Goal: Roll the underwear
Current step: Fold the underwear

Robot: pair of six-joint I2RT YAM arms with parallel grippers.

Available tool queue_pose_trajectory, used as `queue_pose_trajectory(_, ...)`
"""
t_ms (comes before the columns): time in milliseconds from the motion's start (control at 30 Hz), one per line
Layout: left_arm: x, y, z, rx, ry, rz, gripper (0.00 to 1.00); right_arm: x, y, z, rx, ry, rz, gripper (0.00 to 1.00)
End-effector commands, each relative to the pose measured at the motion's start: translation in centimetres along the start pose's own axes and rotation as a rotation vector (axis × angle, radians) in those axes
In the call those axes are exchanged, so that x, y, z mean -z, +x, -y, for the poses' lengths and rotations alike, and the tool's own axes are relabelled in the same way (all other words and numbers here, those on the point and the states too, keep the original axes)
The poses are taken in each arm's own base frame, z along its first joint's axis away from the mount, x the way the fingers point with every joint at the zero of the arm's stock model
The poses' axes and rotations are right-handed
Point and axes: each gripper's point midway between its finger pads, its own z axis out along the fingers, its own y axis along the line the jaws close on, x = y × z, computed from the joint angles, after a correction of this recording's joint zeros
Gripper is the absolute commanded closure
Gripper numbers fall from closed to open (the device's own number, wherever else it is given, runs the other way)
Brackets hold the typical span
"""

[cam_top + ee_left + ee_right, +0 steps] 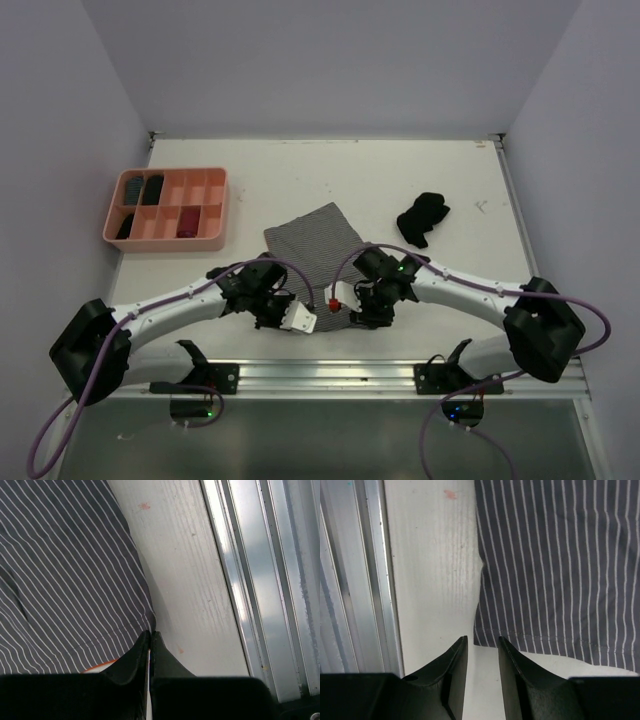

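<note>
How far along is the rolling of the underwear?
No roll started: the striped underwear lies flat. In hand: the left gripper pinches its near hem, the right gripper stands open just short of it. Left: rolling it, then the crumpled black underwear.

Lab test cell, white table (300, 180), plain walls (330, 60), aluminium rail (330, 372)

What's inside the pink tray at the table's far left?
The pink tray holds dark bundles in three left compartments and a dark red bundle nearer the middle. Other compartments look bare. Nothing covers it; the bundles are too small to identify.
</note>
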Motion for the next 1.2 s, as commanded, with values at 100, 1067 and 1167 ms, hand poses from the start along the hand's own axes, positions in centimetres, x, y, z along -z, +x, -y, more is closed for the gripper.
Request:
queue_pose_trajectory(100, -0.4, 0.1, 0.0, -0.02, -0.003, 0.007, 1.0, -1.3, 0.3, -1.2, 0.044, -0.069, -0.008, 0.66)
queue_pose_trajectory(1067, 3.7, -4.1, 3.7, -0.145, 0.033, 0.195, 1.0, 5.1, -2.5, -5.2, 0.071, -0.086, 0.079, 1.0)
queue_pose_trajectory(1167, 4.9, -5.3, 2.8, -0.123, -0.028, 0.221, 1.0, 6.4, -4.3, -4.4, 0.084, -0.06, 0.107, 1.0)
